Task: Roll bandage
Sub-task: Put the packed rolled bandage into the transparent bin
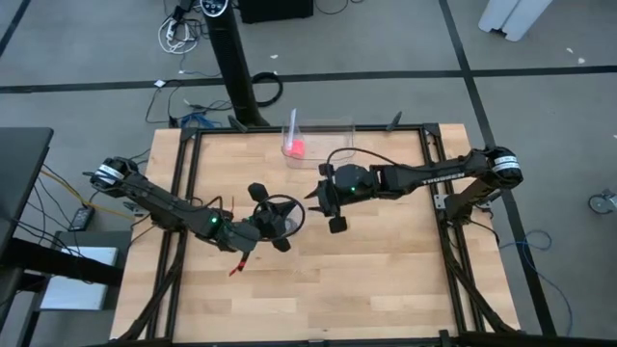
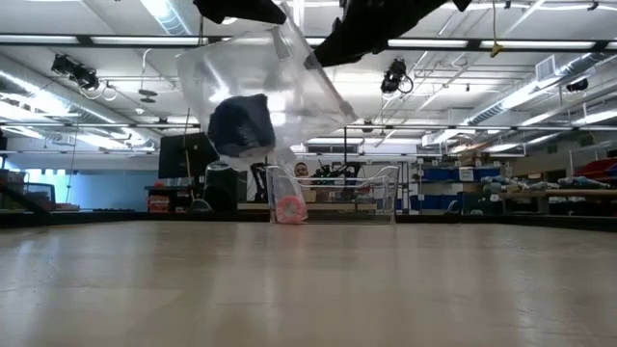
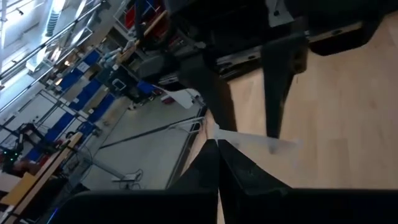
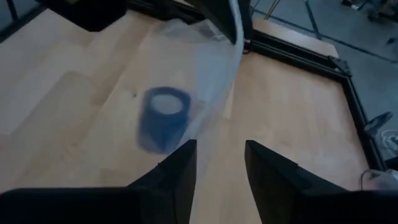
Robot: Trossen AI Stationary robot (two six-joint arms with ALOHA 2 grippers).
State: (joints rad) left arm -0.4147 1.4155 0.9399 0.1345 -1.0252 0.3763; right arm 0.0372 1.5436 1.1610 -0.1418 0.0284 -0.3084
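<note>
Bare pale wood fills the table (image 1: 386, 280), framed by dark rails, with a workshop of shelves and strip lights beyond it. Above its middle the right gripper (image 4: 219, 163) hangs with its fingers apart and nothing between them. Just ahead of those fingers a clear plastic bag (image 4: 205, 68) hangs in the air, and inside it sits the bandage (image 4: 163, 118), already a short blue cylinder, one flat end facing the right wrist camera. The left gripper (image 3: 219, 163) is pressed together on the bag's edge and holds it up off the wood. Of the two, the left is on the bag, while the right stands just beside it. Near the table's far rail a second clear container (image 1: 318, 130) holds a small pink object (image 1: 297, 147).
</note>
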